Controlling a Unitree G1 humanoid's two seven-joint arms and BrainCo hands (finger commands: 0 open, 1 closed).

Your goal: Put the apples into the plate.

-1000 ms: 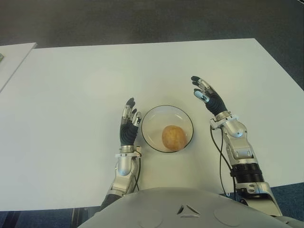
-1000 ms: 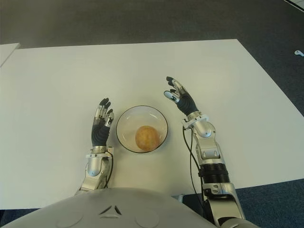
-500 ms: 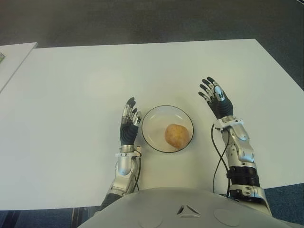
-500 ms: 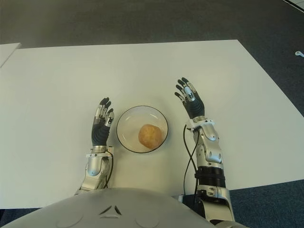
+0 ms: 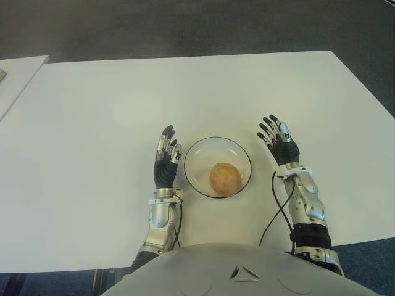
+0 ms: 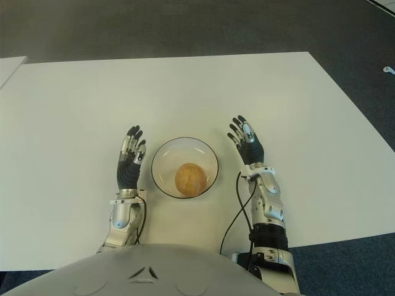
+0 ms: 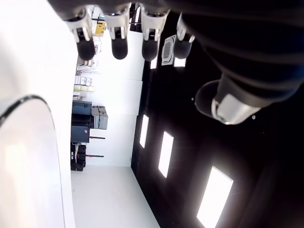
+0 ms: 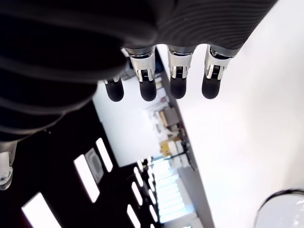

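My right hand (image 5: 279, 140), fingers spread and empty, is drawing back beside the plate (image 5: 192, 179) near the table's (image 5: 92, 123) middle, the apple (image 5: 225, 178) apparently settling inside; left hand (image 5: 166, 161) open.

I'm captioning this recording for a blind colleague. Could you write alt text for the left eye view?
One apple lies in a round plate on a white table, just in front of the robot. The left hand is beside the plate on its left and the right hand on its right, both open and holding nothing.
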